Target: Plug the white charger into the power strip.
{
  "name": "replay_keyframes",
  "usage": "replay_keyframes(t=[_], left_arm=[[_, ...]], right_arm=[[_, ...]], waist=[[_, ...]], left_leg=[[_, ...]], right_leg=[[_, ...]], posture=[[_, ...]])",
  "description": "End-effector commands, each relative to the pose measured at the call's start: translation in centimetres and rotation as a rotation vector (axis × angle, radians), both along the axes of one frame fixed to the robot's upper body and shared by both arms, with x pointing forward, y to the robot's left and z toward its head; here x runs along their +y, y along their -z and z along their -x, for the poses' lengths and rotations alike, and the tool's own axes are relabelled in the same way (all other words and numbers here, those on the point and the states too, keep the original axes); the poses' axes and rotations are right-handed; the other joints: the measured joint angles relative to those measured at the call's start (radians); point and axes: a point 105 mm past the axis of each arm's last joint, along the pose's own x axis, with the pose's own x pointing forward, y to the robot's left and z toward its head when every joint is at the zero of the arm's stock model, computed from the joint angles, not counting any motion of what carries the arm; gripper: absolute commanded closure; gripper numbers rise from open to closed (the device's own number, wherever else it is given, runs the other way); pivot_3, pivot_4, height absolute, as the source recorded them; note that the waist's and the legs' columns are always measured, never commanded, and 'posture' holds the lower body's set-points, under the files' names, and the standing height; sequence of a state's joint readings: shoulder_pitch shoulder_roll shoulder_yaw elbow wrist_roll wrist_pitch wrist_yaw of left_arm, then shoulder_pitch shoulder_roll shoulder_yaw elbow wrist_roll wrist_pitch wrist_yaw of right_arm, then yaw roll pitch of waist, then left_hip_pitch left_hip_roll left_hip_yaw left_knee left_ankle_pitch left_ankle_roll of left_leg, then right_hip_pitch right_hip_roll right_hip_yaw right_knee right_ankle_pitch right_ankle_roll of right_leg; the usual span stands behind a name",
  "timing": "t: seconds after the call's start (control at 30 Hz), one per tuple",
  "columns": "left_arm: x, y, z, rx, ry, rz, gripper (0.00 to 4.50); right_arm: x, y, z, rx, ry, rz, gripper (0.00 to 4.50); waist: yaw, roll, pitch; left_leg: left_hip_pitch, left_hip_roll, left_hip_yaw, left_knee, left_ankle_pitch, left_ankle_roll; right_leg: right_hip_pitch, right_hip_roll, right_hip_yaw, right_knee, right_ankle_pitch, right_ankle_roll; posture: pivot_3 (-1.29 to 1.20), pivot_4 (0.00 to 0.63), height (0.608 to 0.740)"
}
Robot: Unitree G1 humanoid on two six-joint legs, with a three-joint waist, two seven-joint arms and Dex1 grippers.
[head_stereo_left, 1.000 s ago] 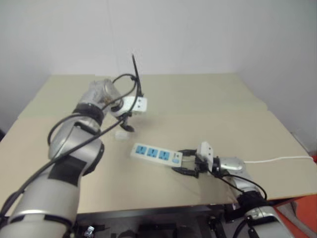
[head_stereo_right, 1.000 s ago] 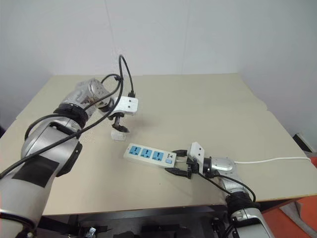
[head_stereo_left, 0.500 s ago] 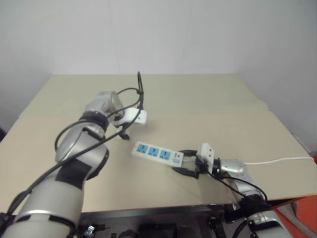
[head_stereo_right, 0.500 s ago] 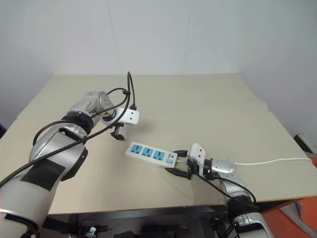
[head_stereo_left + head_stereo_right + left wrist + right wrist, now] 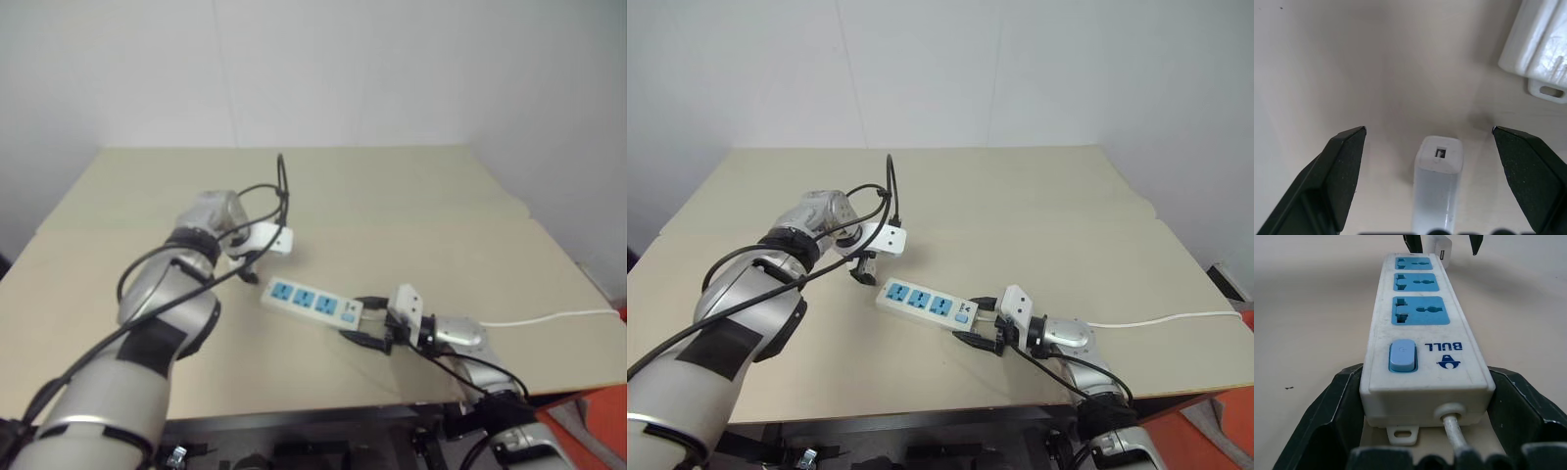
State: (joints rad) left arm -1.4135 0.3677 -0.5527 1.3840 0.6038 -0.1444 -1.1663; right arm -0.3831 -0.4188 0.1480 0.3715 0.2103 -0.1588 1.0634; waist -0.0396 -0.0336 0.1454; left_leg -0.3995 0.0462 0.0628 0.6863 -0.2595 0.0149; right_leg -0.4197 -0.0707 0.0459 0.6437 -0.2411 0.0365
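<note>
Charger [image 5: 1437,188] stands on the tabletop [image 5: 1038,206] between the open left gripper's [image 5: 1430,142] fingers, untouched, while the right gripper [image 5: 1425,382] clasps the strip's [image 5: 1422,333] switch end.

table [image 5: 1038,211]: beige, flat | wall [image 5: 1019,69]: white, behind table

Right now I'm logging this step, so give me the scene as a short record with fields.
charger: small white rectangular charger standing on the beige table, unplugged
strip: long white power strip with three blue sockets, all empty
left hand: left hand open, fingers either side of the charger
right hand: right hand clasping the strip's switch end
</note>
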Motion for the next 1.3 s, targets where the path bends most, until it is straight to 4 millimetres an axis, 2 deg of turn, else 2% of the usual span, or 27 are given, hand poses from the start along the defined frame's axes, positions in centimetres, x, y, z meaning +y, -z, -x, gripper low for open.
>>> replay_keyframes(t=[0.03,0.17,0.2,0.3,0.53,0.57,0.77,0.9,1.03,1.17,1.3], left_arm=[[-0.3,-0.3,-0.2,-0.014,0.000,0.005,0.00],[-0.5,0.0,-0.1,-0.006,-0.004,0.008,0.00],[-0.5,0.1,-0.1,-0.008,-0.003,0.001,0.18],[-0.3,0.3,-0.1,-0.009,-0.006,-0.013,0.92],[-0.2,0.7,-0.3,-0.029,-0.001,-0.041,3.35],[-0.2,0.7,-0.3,-0.031,-0.001,-0.043,3.52],[-0.7,-0.1,-0.5,-0.061,0.033,-0.036,3.52],[-1.9,-2.9,-0.8,-0.112,0.095,0.054,3.52],[-2.3,-7.9,-0.3,-0.155,0.174,0.213,3.52],[-1.9,-12.2,1.5,-0.122,0.246,0.436,3.52],[-1.6,-16.4,3.6,-0.070,0.321,0.818,3.52]], right_arm=[[-0.9,2.7,0.3,0.093,0.048,0.087,1.05],[-0.9,2.7,0.3,0.096,0.053,0.091,1.05],[-0.8,2.7,0.2,0.097,0.054,0.091,1.05],[-0.9,2.7,0.2,0.097,0.059,0.095,1.05],[-1.1,2.9,0.3,0.105,0.077,0.101,1.05],[-1.1,2.9,0.3,0.104,0.078,0.104,1.05],[-1.2,2.8,0.3,0.099,0.087,0.103,1.05],[-1.4,2.7,0.2,0.091,0.092,0.106,1.05],[-1.6,2.5,0.4,0.067,0.077,0.117,1.05],[-1.5,2.0,0.7,0.051,0.032,0.112,1.05],[-1.5,1.7,0.5,0.046,-0.010,0.114,1.05]], waist=[[0.000,0.000,0.000],[0.000,0.000,0.000],[0.000,0.000,0.000],[-0.001,0.000,0.000],[-0.001,0.000,-0.001],[-0.001,0.000,-0.001],[-0.001,0.000,-0.001],[0.000,-0.001,-0.001],[-0.001,-0.001,0.000],[0.001,-0.001,0.000],[0.002,-0.001,0.000]], left_leg=[[0.000,0.000,0.000,0.000,0.000,0.000],[0.000,0.000,0.000,0.000,0.000,0.000],[0.000,0.000,0.000,0.000,0.000,0.000],[0.001,0.000,0.000,0.000,0.000,0.000],[0.001,0.000,0.000,0.000,0.000,0.000],[0.001,0.000,0.000,0.000,0.000,0.000],[0.001,0.000,0.000,0.000,0.000,0.000],[0.001,0.000,0.000,0.000,0.000,0.000],[0.000,0.000,0.000,0.000,0.000,0.000],[-0.001,0.000,0.000,0.000,0.000,0.000],[-0.001,0.000,0.000,0.000,0.000,0.000]], right_leg=[[0.000,0.000,0.000,0.000,0.000,0.000],[0.000,0.000,0.000,0.000,0.000,0.000],[0.000,0.000,0.000,0.000,0.000,0.000],[0.000,0.000,0.000,0.000,0.000,0.000],[0.000,0.000,0.000,0.001,0.000,0.000],[0.001,0.000,0.000,0.001,0.000,0.000],[0.001,0.000,0.000,0.001,0.000,0.000],[0.001,0.000,0.000,0.001,0.000,0.000],[0.000,0.000,0.000,0.001,0.000,0.000],[0.000,-0.001,0.000,-0.001,0.000,0.000],[0.000,-0.001,-0.001,0.000,0.000,0.000]], posture=[[0.00,0.150,0.740],[0.00,0.150,0.740],[0.00,0.150,0.740],[0.00,0.150,0.740],[0.00,0.150,0.740],[0.00,0.150,0.740],[0.00,0.150,0.740],[0.00,0.150,0.740],[0.00,0.150,0.740],[0.00,0.150,0.740],[0.00,0.150,0.740]])
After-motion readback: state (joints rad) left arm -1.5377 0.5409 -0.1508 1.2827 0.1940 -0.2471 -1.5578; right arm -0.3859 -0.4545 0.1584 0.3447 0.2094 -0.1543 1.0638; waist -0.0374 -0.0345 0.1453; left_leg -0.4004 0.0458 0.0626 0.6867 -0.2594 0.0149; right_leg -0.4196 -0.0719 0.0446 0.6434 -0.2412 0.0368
